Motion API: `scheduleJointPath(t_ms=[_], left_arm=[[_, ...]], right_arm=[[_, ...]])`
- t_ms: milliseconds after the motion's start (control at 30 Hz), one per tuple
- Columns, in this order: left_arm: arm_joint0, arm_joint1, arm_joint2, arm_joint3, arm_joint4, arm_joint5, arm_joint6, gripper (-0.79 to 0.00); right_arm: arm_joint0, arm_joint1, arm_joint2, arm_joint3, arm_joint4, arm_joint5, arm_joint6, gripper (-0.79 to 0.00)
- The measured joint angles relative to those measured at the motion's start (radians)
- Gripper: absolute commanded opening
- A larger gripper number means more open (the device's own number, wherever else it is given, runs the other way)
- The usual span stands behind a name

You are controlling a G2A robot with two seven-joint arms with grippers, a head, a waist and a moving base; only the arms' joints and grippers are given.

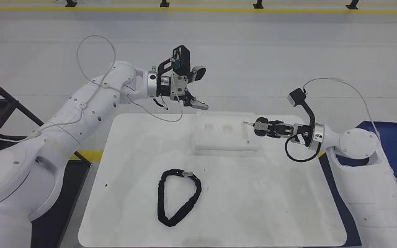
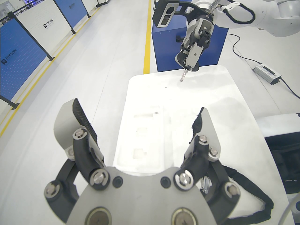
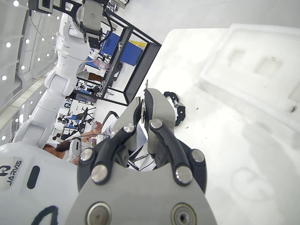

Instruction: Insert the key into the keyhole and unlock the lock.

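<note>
Item one: small silver metal key (image 1: 247, 123), notched blade, clenched in the right gripper (image 1: 257, 124) and held in the air at the right end of the foam block.

Item two: white foam block (image 1: 220, 146), matte, with rectangular recesses, which we place near the middle of the far edge of the white, round-cornered table (image 1: 279, 198).

Item three: black fabric-sleeved chain lock (image 1: 178, 197), a closed loop lying flat toward the near left corner.

Item four: left gripper (image 1: 197, 104), released wide, above the table's far edge.
</note>
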Motion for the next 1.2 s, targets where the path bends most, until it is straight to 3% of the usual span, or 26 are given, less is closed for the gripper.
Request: scheduleJointPath(t_ms=[267,667,967,1200], left_arm=[[0.015,0.005,-0.013,-0.029,0.040,0.040,-0.022,0.000],[0.197,0.048,-0.055,-0.005,0.131,-0.001,0.048,0.000],[0.276,0.082,-0.005,-0.031,0.308,0.000,0.188,0.000],[0.333,0.089,0.000,-0.037,0.456,0.000,0.207,0.000]], right_arm=[[0.000,0.000,0.000,0.000,0.000,0.000,0.000,-0.785],[0.000,0.000,0.000,0.000,0.000,0.000,0.000,-0.785],[0.000,0.000,0.000,0.000,0.000,0.000,0.000,-0.785],[0.000,0.000,0.000,0.000,0.000,0.000,0.000,-0.785]])
